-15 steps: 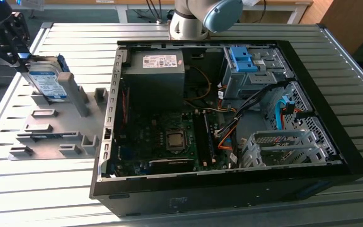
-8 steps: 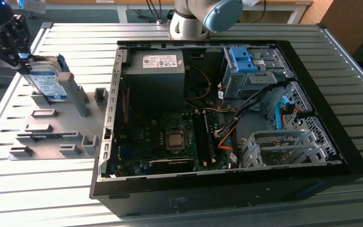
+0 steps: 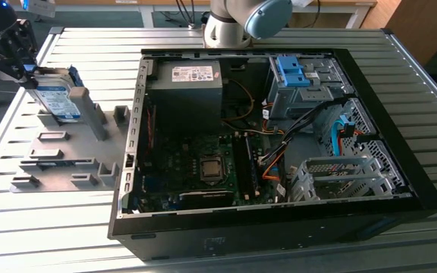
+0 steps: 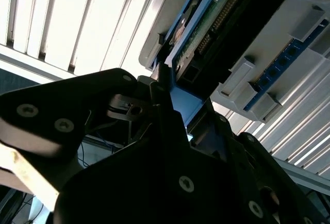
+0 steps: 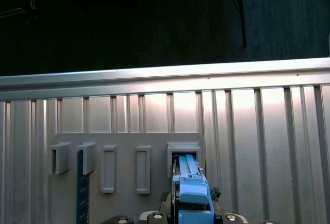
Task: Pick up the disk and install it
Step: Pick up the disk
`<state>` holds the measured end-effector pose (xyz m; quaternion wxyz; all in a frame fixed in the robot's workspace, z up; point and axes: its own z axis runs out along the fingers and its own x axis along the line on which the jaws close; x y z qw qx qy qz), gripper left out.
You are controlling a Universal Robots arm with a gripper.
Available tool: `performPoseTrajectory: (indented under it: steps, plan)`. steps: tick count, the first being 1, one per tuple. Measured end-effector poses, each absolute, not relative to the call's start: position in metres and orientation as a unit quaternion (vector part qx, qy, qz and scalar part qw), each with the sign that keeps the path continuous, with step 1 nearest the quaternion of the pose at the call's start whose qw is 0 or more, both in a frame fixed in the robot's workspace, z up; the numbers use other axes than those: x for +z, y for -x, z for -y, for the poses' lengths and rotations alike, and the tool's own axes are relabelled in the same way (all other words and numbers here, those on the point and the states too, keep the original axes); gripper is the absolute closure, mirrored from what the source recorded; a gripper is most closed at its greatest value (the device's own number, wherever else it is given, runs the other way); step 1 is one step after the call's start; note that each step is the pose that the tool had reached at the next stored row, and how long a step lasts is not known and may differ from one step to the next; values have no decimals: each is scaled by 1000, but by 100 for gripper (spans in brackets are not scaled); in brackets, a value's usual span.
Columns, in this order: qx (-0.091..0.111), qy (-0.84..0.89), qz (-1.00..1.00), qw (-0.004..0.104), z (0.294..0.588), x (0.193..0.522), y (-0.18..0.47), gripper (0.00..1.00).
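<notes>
Directly below your end effector (image 3: 29, 69), flat silver-metal disk with white-and-blue label and blue plastic carrier rail (image 3: 55, 98) stands on edge in grey plastic holder plate (image 3: 59, 165). Disk's long axis near upright, slightly tilted. End effector sits at disk's top edge; you cannot tell whether it clamps. Open black computer case (image 3: 279, 242) lies toward exterior view's right of disk, on same ribbed metal bench (image 3: 97, 40).

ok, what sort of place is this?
Probably a robotics lab bench set up for PC assembly: an open PC case lies on a slatted metal table, a grey slotted fixture plate sits beside it, and a robot arm's base stands just past the case.
</notes>
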<state>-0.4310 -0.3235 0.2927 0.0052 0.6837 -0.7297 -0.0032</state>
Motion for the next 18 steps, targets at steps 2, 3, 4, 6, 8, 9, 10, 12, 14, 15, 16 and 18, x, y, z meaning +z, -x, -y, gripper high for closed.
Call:
performPoseTrajectory:
  steps: [2,3,4,6,8,9,10,12,14,15,16,18]
  plan:
    - [-3,-684,730,5,324,293,431,64]
    - [-3,-684,730,5,324,293,431,64]
    - [-3,-684,730,5,324,293,431,64]
    - [-3,-684,730,5,324,293,431,64]
    - [-3,-684,730,5,324,293,431,64]
    - [-3,-684,730,5,324,293,431,64]
    - [-3,-684,730,5,324,293,431,64]
    - [-3,-684,730,5,324,293,431,64]
    - [-3,-684,730,5,324,293,431,64]
    - [-3,-684,730,5,324,293,431,64]
    - [-3,-684,730,5,323,294,431,64]
    - [-3,-684,730,5,324,297,431,64]
